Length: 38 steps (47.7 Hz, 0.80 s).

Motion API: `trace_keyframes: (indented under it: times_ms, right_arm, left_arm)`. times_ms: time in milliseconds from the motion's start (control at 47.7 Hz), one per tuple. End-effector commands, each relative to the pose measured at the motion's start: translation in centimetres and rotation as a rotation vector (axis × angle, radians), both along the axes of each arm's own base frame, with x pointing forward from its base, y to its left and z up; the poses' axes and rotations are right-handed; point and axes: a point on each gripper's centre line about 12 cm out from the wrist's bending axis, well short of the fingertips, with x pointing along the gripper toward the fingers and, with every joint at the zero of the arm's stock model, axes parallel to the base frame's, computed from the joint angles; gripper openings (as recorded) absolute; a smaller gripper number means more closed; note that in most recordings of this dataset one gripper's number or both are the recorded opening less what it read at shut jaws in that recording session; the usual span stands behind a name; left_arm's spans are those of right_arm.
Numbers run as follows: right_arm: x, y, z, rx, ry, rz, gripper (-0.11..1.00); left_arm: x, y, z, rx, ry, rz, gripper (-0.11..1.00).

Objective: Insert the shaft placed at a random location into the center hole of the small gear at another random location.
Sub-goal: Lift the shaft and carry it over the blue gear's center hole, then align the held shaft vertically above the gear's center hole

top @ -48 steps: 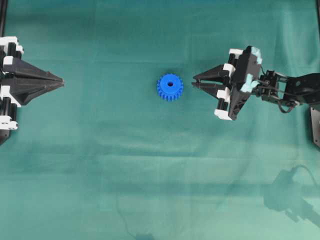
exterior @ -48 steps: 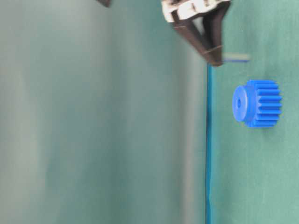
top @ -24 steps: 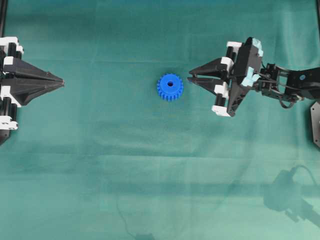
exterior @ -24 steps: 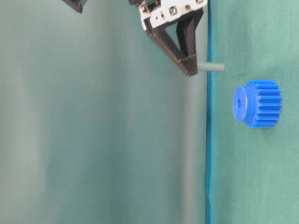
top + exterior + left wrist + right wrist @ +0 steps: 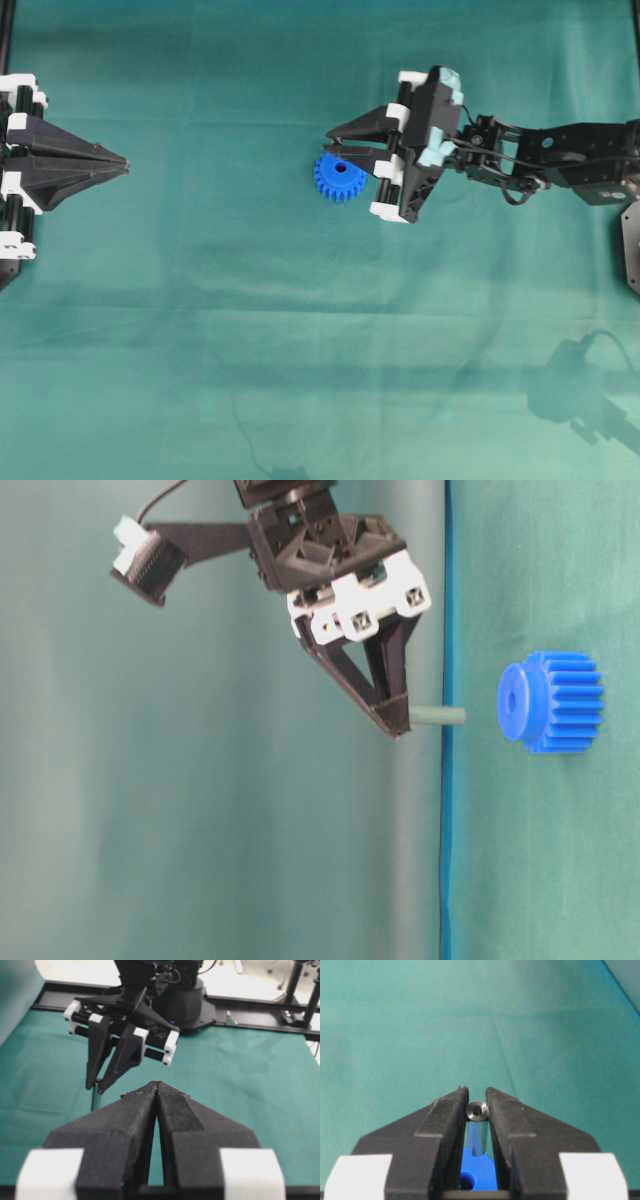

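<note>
The small gear (image 5: 338, 182) is a blue toothed wheel lying flat on the green cloth, with its center hole (image 5: 341, 169) facing up. My right gripper (image 5: 333, 143) is shut on the shaft (image 5: 478, 1110), a silvery pin held upright between the fingertips. It hovers above the gear's far edge. In the table-level view the shaft (image 5: 438, 716) points at the gear (image 5: 552, 701), clear of it and slightly off the center hole (image 5: 513, 701). In the right wrist view the gear (image 5: 482, 1172) and hole (image 5: 466, 1180) show under the jaws. My left gripper (image 5: 122, 165) is shut and empty at the left edge.
The green cloth (image 5: 300, 330) covers the whole table. The right arm's links (image 5: 560, 160) stretch in from the right edge. In the left wrist view the right gripper (image 5: 97, 1087) and the right arm's base (image 5: 185, 1005) stand across the table.
My right gripper has moved left with the shaft, from beside the gear to over it. The gear and my left gripper have not moved.
</note>
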Motion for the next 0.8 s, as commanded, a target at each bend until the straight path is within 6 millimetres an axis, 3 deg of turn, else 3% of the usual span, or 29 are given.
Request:
trace_keyframes:
  times_ms: [0, 776]
  right_arm:
    - [0.6, -0.1, 1.2, -0.008, -0.031, 0.002, 0.25]
    - [0.5, -0.4, -2.4, 0.014, 0.066, -0.007, 0.25]
  left_arm:
    - [0.1, 0.0, 0.3, -0.001, -0.005, -0.003, 0.0]
    - [0.1, -0.1, 0.3, -0.001, -0.002, -0.003, 0.0]
